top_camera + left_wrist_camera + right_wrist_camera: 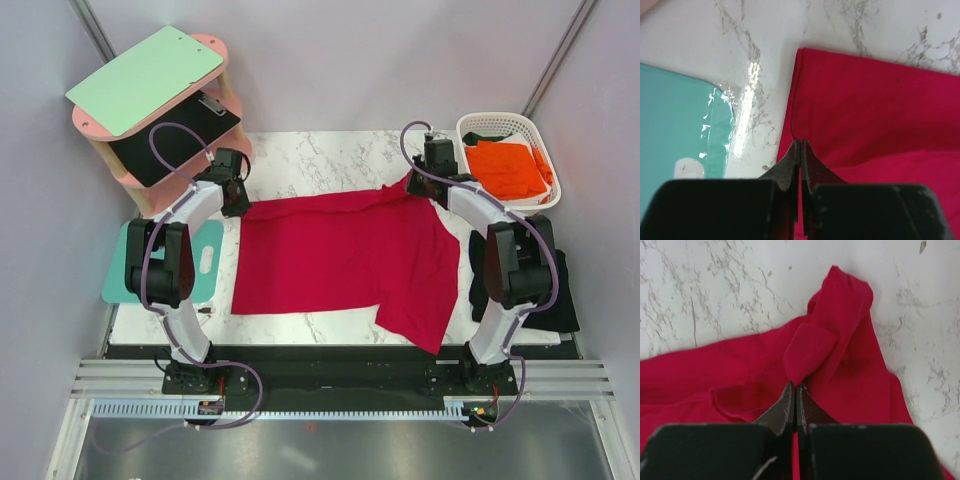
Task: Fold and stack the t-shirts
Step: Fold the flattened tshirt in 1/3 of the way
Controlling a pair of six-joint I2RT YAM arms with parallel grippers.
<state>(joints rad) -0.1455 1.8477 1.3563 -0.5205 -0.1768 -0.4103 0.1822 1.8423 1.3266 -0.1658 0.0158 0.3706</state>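
Lying spread on the white table point(300, 160), the red t-shirt point(340, 260) is seen from above. Left wrist: the left gripper point(800, 142) is squeezed tight on its edge. Right wrist: the right gripper point(794, 386) seems squeezed on a bunched corner.

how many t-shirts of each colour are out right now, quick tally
red t-shirt: 1
black t-shirt: 1
total: 2
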